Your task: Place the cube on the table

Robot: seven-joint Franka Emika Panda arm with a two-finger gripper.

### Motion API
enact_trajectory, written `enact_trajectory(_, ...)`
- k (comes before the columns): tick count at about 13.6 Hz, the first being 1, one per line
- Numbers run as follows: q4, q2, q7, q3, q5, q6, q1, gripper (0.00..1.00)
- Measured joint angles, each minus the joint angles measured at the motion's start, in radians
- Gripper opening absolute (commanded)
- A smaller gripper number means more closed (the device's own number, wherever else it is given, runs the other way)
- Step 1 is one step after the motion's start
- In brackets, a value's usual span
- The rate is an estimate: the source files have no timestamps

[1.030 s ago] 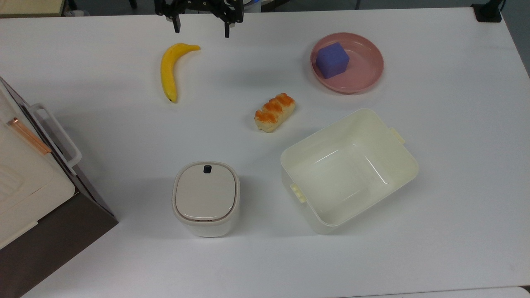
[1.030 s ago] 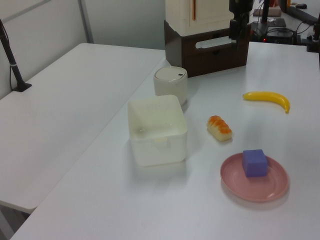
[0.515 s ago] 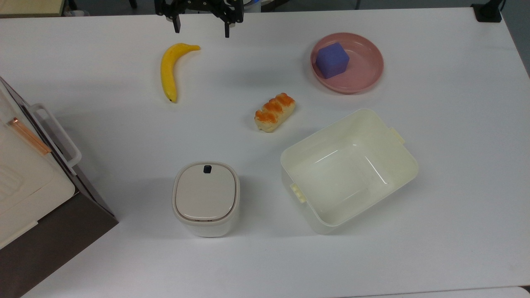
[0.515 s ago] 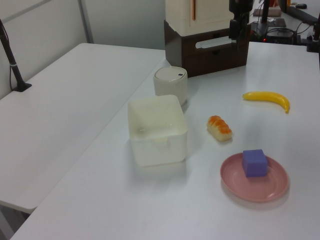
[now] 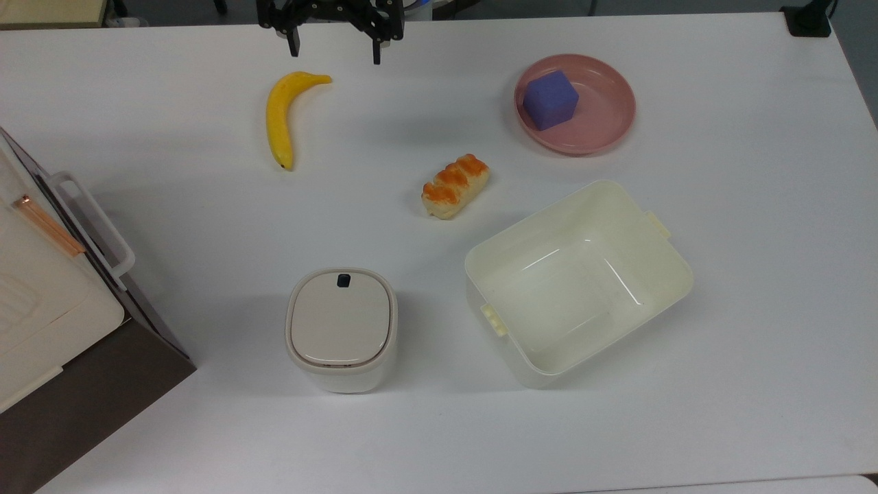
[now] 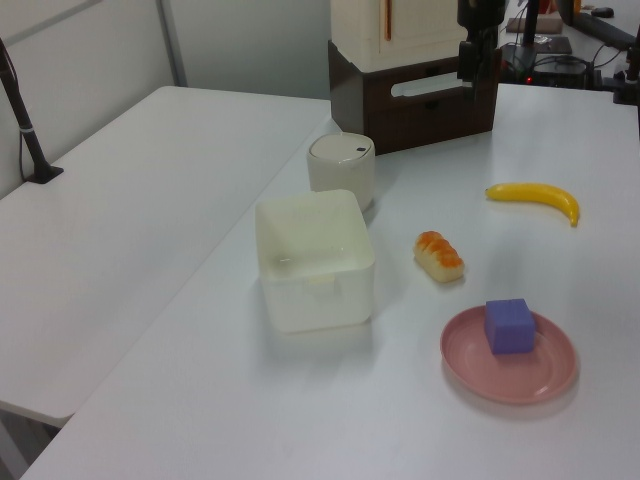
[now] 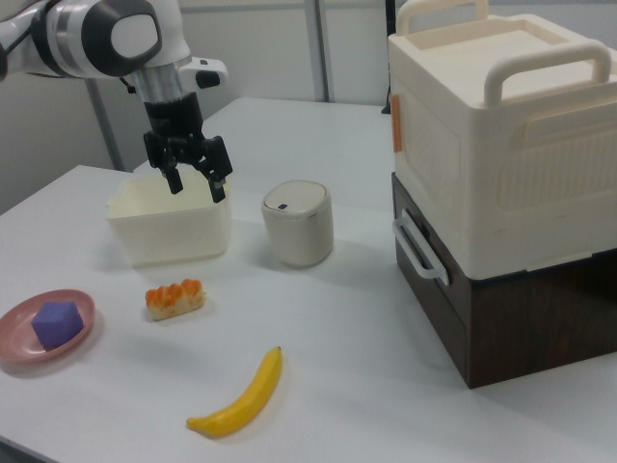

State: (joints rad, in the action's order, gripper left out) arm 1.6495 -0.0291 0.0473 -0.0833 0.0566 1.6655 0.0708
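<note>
The blue-purple cube (image 5: 550, 100) (image 6: 510, 325) (image 7: 56, 323) rests inside the pink round plate (image 5: 607, 120) (image 6: 470, 365) (image 7: 12, 345) on the white table (image 5: 741, 206). My gripper (image 5: 335, 53) (image 7: 197, 185) hangs open and empty high above the table's far edge in the top view, just above the banana's tip and well to the left of the cube. In the left view the gripper (image 6: 470, 66) is at the top, in front of the brown box.
A yellow banana (image 5: 281, 116), a bread roll (image 5: 455, 185), a cream rectangular tub (image 5: 576, 281) and a lidded round bin (image 5: 341, 328) stand on the table. A brown and cream box stack (image 5: 48, 315) fills the top view's left edge.
</note>
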Motion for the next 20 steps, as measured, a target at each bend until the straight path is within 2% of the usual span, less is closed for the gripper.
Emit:
enact_trajectory(5, 0.0, -0.004, -0.003, 0.0, 0.0, 0.0, 0.0, 1.0)
enact_trajectory(9, 0.0, -0.004, -0.107, 0.0, 0.0, 0.002, -0.002, 1.0)
enact_trajectory(12, 0.0, -0.005, -0.13, -0.001, 0.0, 0.011, -0.003, 1.0)
enact_trajectory(16, 0.0, -0.009, -0.134, -0.004, -0.001, 0.015, -0.005, 1.0)
enact_trajectory(20, 0.0, -0.009, -0.059, -0.008, -0.041, 0.05, -0.017, 1.0)
